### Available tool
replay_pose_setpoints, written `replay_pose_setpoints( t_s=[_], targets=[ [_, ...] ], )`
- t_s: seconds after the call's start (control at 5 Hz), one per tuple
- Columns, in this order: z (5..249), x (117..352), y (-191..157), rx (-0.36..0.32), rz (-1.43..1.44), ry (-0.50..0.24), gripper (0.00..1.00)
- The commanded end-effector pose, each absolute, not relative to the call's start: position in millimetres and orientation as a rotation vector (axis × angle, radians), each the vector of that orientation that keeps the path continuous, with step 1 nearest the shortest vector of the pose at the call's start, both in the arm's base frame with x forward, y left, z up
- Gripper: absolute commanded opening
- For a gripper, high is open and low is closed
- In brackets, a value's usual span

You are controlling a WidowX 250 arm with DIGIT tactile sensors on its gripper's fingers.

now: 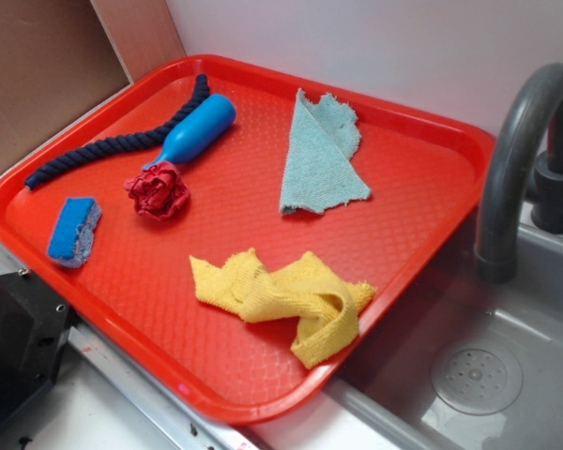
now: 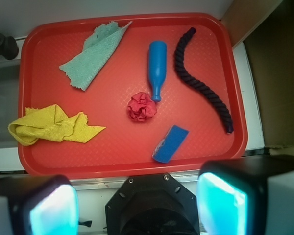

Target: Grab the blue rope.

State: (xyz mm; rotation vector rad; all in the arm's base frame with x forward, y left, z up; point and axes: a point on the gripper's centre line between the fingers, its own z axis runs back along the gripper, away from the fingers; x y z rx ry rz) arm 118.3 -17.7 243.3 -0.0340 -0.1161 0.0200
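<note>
While all items lie on it, tray point(image 2: 235, 98): red, filling most of the wrist view.
Blue rope point(image 2: 202, 81): upper right of wrist frame, curving along the tray's right side, just beside the blue bottle point(image 2: 157, 66).
Other contents: red crumpled cloth point(image 2: 141, 106), blue sponge point(image 2: 170, 143), teal cloth point(image 2: 92, 58), yellow cloth point(image 2: 51, 125).
Gripper point(image 2: 137, 203): bottom edge, fingers spread wide, holding nothing, off the tray.

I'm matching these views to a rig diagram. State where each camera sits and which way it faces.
Exterior: beside and above the tray, looking down at an angle toward the wall, sink at right; robot's black base in view at the left edge.
Wrist: on the arm, looking straight down; open end effector at the bottom, off the tray.
Shared: tray, rope, bottle, sponge, both cloths.
</note>
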Motion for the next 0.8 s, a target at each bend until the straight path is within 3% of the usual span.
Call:
replay_pose_setpoints(
  t_s=[0.0, 0.2, 0.6],
  targets=[
    [243.3, 118.3, -17.7, -0.034, 0.02, -0.116, 1.0],
    [237.8, 119.9, -11.1, 0.001, -0.055, -0.163, 1.0],
    [203.3, 150.4, 29.6, -0.068, -0.412, -0.194, 1.0]
  ],
)
